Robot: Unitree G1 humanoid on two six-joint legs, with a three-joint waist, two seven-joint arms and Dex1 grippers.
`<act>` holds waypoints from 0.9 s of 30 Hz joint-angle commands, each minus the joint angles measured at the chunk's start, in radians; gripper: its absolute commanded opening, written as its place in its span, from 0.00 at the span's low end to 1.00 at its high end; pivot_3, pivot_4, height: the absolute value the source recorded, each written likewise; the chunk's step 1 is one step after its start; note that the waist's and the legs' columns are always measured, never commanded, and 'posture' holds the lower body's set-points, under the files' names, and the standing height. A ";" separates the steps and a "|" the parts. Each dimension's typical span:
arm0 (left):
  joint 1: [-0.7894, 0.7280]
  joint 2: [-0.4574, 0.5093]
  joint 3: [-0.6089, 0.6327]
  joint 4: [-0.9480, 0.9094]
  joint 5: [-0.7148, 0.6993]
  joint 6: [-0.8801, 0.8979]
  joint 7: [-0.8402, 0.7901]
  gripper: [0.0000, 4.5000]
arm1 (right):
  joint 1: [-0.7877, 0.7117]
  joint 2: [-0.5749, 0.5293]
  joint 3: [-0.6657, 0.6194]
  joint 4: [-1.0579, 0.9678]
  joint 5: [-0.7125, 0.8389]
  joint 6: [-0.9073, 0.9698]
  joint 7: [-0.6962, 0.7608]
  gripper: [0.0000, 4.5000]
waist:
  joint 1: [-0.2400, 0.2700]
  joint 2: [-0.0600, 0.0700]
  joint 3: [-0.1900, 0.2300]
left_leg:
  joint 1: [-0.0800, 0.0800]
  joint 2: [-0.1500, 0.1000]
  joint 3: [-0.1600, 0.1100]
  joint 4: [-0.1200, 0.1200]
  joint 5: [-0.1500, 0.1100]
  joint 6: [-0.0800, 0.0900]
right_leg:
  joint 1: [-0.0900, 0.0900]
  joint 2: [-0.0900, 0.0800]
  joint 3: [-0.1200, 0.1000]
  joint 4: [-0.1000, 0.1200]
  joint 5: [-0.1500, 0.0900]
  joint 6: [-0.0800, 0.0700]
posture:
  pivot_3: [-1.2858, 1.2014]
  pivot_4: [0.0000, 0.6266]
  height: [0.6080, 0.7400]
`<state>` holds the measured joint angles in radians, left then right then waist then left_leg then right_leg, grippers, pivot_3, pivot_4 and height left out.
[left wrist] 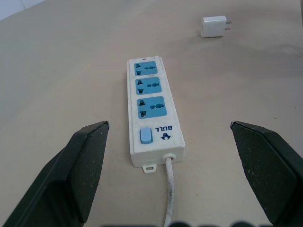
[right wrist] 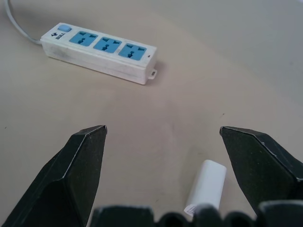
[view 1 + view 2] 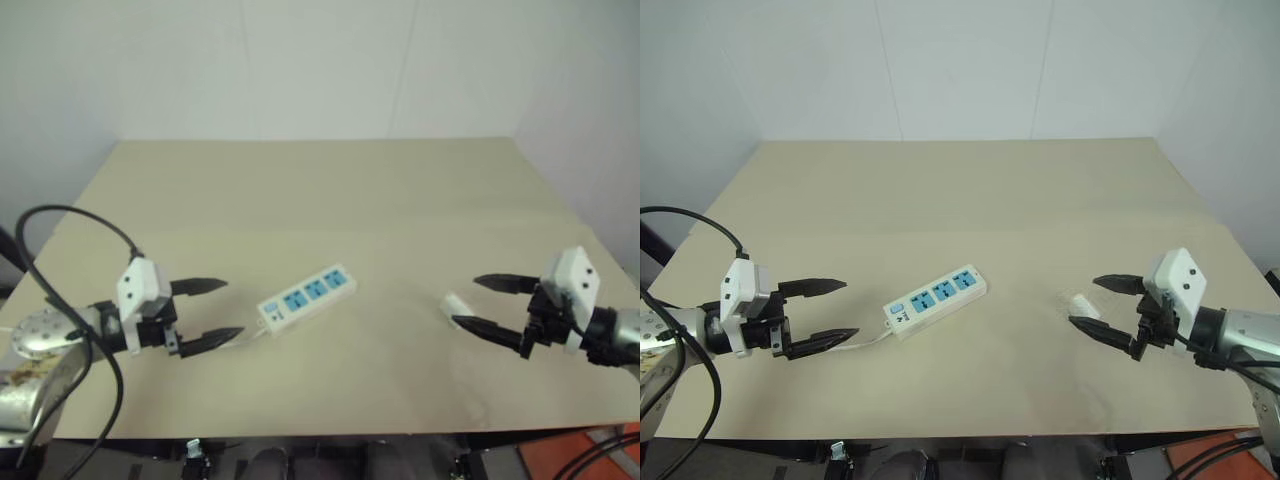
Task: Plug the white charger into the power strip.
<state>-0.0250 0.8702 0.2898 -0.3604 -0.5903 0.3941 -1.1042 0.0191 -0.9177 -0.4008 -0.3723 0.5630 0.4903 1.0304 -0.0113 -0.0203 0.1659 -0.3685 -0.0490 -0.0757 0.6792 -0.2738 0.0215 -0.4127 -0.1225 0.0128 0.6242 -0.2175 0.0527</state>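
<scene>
**Charger lies loose by the right gripper; both grippers spread and empty**

The white charger (image 3: pixel 1081 303) lies flat on the beige table (image 3: pixel 960 190), unplugged, its two metal prongs bare in the left wrist view (image 1: pixel 214 26). It sits just beside the right gripper (image 3: pixel 1096 302), near the lower of its two black fingers (image 3: pixel 1092 330); in the right wrist view it lies on the table between the two spread fingers, nearer one of them, with neither touching it. That gripper's jaws are wide apart and hold nothing.

The power strip (image 3: pixel 936 299) rests near the middle of the table, slanted, its three blue sockets facing up and bare. Its switch end and thin white cord (image 1: pixel 169 194) point toward the left gripper (image 3: pixel 844 309). The charger lies well apart from the strip, off its far end on the robot's right.

The left gripper hangs just short of the switch end, fingers spread wide and empty, with the cord running in between them.
</scene>
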 commanded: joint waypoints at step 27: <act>-0.251 -0.395 -0.324 0.533 0.326 -0.431 0.123 0.99 | -0.009 -0.014 -0.025 -0.041 0.007 -0.012 -0.008 1.00 | 0.014 -0.001 0.001 | 0.000 -0.003 0.000 0.000 0.000 0.000 | -0.001 -0.001 0.001 0.000 0.001 0.000 | 0.52 0.24 1.00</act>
<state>-0.2646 0.4792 -0.0223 0.1352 -0.3000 0.0225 -0.9866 0.0119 -0.9176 -0.3909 -0.3800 0.5618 0.4885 1.0248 0.0024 -0.0216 0.1665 -0.3687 -0.0525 -0.0756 0.6798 -0.2737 0.0214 -0.4133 -0.1232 0.0139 0.6245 -0.2168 0.0531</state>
